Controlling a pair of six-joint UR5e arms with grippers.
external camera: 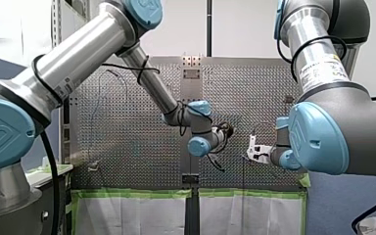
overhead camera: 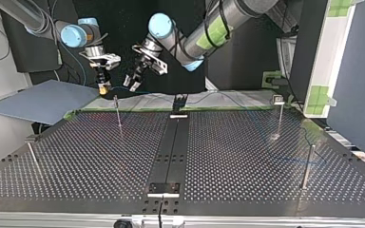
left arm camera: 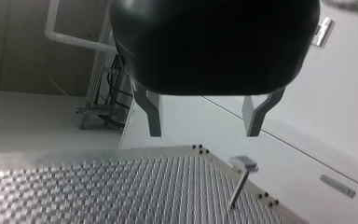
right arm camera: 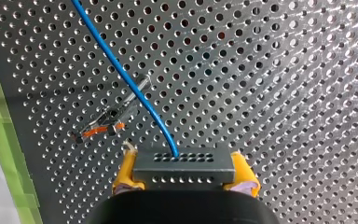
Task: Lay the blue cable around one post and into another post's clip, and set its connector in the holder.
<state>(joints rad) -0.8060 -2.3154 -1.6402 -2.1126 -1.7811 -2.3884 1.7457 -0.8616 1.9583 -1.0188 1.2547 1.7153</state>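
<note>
In the right wrist view my right gripper (right arm camera: 185, 162) is shut on a grey perforated connector (right arm camera: 200, 173), held between its yellow pads (right arm camera: 125, 175). The blue cable (right arm camera: 129, 81) leaves the connector and curves away over the perforated table. A post (right arm camera: 114, 121) with an orange mark stands below the cable. In the top view my right gripper (overhead camera: 103, 86) hangs above the table's far edge, close to a thin post (overhead camera: 118, 116). My left gripper (overhead camera: 134, 81) hovers just beside it. The left wrist view shows my left gripper (left arm camera: 205, 125) open and empty, above a clip-topped post (left arm camera: 240, 179).
A black centre strip (overhead camera: 171, 147) crosses the table, with a holder (overhead camera: 179, 108) at its far end and a bracket (overhead camera: 164, 191) at its near end. More posts (overhead camera: 279, 116) (overhead camera: 308, 167) (overhead camera: 32, 156) stand toward the corners. A grey board (overhead camera: 43, 99) lies beyond the far edge.
</note>
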